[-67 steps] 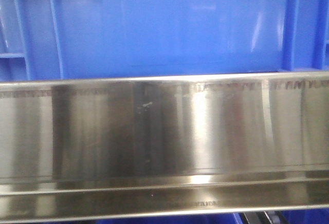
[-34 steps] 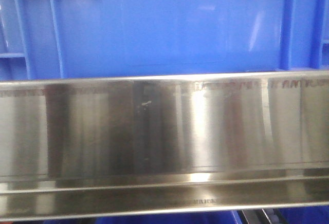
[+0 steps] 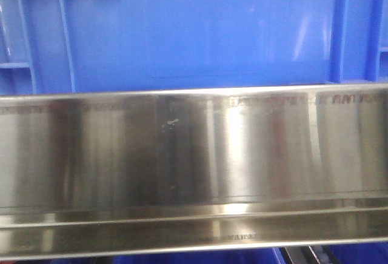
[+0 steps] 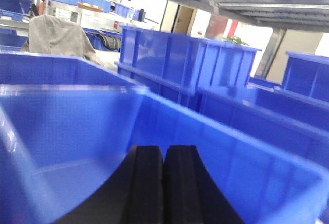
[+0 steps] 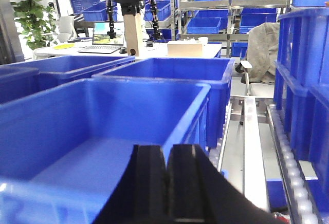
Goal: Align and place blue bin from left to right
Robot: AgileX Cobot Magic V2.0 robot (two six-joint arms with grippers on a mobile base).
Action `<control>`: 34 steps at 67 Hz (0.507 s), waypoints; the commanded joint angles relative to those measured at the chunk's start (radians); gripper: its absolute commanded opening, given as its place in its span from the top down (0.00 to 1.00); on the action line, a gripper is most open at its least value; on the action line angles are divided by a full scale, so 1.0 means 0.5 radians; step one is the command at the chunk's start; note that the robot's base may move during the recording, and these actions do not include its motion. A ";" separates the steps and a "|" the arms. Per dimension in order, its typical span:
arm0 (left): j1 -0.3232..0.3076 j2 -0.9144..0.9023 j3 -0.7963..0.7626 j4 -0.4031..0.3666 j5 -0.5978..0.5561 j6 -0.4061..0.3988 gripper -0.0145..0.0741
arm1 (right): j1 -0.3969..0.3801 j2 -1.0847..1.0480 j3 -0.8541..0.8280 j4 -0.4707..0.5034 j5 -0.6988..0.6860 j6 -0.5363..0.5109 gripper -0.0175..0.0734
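Your front view shows the blue bin (image 3: 200,31) filling the upper half of the frame, behind a steel rail (image 3: 194,167). Its interior looks empty in both wrist views. Left gripper (image 4: 163,183), lower centre, is clenched with pads touching; right gripper (image 5: 167,183) shows a thin gap, grasping nothing. More blue crates (image 5: 169,80) stand behind; roller track (image 5: 288,152) at right, shelving (image 5: 231,8) and a desk (image 5: 103,49) beyond.

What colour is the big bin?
Bright blue: the blue bin shows best in the right wrist view.
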State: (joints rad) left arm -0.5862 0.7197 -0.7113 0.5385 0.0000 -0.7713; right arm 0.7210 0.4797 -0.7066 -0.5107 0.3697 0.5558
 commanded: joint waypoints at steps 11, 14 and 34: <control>-0.012 -0.288 0.217 0.017 -0.036 0.014 0.96 | 0.001 -0.237 0.140 -0.029 -0.055 -0.017 0.89; -0.012 -0.319 0.219 0.017 -0.023 0.014 0.96 | 0.001 -0.259 0.140 -0.029 -0.059 -0.017 0.89; -0.012 -0.373 0.219 0.017 -0.023 0.014 0.96 | 0.001 -0.292 0.140 -0.029 -0.067 -0.017 0.89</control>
State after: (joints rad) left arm -0.5862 0.5390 -0.6046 0.5426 0.0000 -0.7713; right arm 0.7210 0.3400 -0.6401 -0.5126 0.3582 0.5558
